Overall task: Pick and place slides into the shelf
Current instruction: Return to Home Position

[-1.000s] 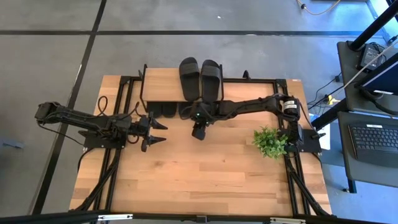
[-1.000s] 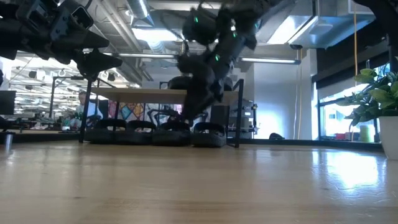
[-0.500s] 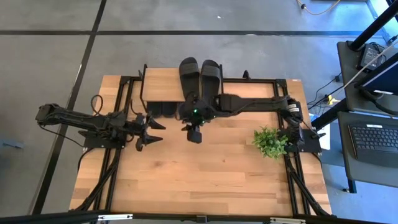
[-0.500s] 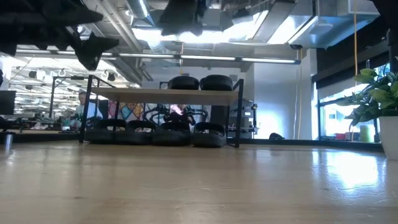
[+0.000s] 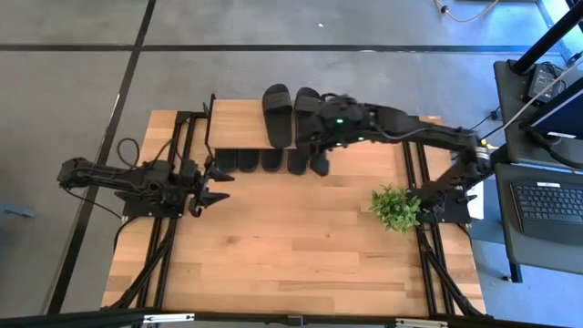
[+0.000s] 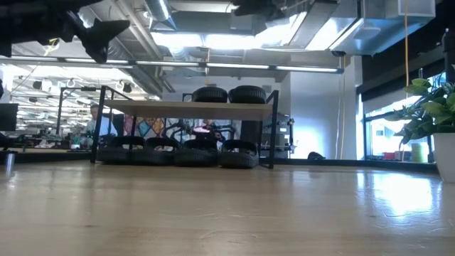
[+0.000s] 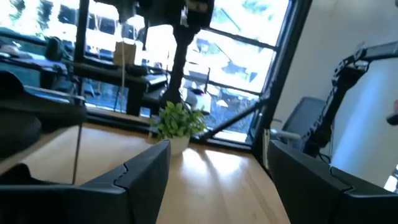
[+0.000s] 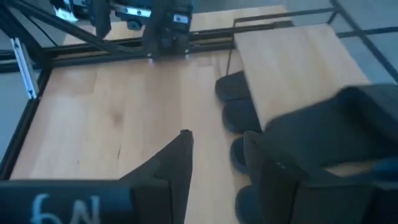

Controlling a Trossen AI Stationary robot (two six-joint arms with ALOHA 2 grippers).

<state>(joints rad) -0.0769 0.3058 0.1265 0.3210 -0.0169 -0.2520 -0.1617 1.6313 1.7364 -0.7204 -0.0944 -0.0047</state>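
Low two-tier shelf point(image 5: 239, 123) at the far edge of the table point(image 5: 291, 246), left of centre: light wooden plank top, thin black metal legs, standing level. On the right half of that top, a pair of black slides point(image 5: 277, 114), side by side, flat on their soles, wide straps toward the far side. Beneath the plank, four more slides point(image 6: 162, 151) in one row from left to right, flat on their soles, close together, front ends poking out past the plank's near edge.
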